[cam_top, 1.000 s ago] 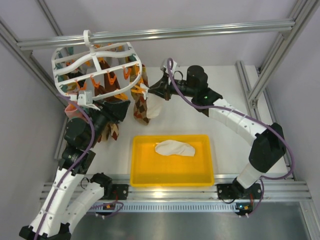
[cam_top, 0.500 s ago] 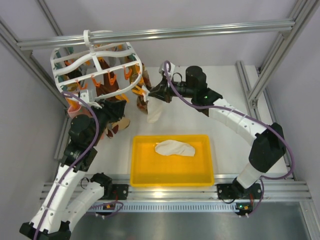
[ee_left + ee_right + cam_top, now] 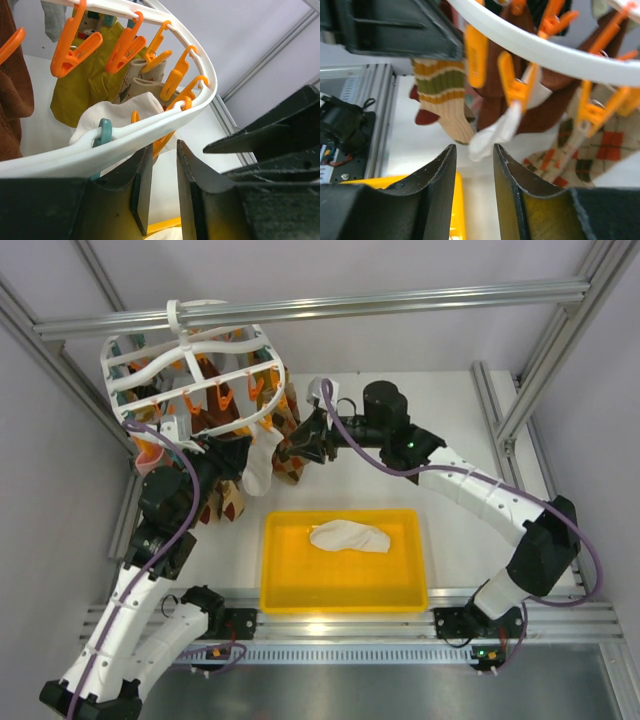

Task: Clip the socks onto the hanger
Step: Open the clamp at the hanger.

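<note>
The white lattice hanger (image 3: 190,370) hangs from the top bar at the back left. One cream-white sock (image 3: 258,465) dangles from an orange clip on its near rim. In the right wrist view this sock (image 3: 495,132) shows just beyond my right gripper (image 3: 475,150), which is open and holds nothing. My right gripper (image 3: 300,437) is to the right of the sock. My left gripper (image 3: 164,155) is under the hanger rim (image 3: 150,127), its jaws narrowly apart with an orange clip between them. A second white sock (image 3: 350,536) lies in the yellow tray (image 3: 345,600).
Brown-orange patterned socks (image 3: 290,455), a striped sock (image 3: 442,100) and a mustard one (image 3: 90,85) hang from other clips, crowding the space under the hanger. A pink sock (image 3: 148,455) shows at the left. An aluminium frame bar (image 3: 400,300) crosses the back.
My right gripper has opened and let go of the white sock, which has swung left and now hangs from its clip. My left gripper has narrowed and shifted under the rim.
</note>
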Motion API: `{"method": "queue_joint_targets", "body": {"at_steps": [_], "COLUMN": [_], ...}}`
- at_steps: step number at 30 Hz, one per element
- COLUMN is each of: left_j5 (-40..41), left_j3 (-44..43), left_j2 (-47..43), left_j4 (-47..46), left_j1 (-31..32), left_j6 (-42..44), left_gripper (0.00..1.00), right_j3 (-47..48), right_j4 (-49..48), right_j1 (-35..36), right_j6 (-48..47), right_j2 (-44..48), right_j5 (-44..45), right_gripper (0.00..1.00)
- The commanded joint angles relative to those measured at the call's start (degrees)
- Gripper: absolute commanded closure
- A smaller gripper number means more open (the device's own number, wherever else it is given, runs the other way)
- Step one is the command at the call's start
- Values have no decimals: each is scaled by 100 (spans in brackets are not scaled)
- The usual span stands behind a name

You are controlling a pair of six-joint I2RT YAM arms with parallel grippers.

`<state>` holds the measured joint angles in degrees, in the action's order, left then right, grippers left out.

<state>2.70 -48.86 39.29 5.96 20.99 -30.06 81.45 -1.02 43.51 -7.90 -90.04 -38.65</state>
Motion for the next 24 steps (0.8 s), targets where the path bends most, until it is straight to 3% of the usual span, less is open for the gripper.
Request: {"method": "queue_joint_targets", "body": {"at_steps": [1,6,11,24], "left_j5": [2,-15,-41,-76], "left_j3": [-159,-159,-168,-115], "left_j2": [105,26,-26,-88], "left_j4": [-367,-288,-262,-279], "left_j1": [-34,-34,-34,-34], "left_j6": [-8,1,-17,-17], "left_gripper": [70,73,75,75], "right_j3": [362,714,890,1092], "right_j4": [-223,-434,-786,-1234], "right_j1": [377,694,922,967], "right_j6": [78,131,184,307], "right_j2": [207,-223,-549,-1042], "right_j5": [94,341,648,1650], "right_gripper": [65,62,53,52]}}
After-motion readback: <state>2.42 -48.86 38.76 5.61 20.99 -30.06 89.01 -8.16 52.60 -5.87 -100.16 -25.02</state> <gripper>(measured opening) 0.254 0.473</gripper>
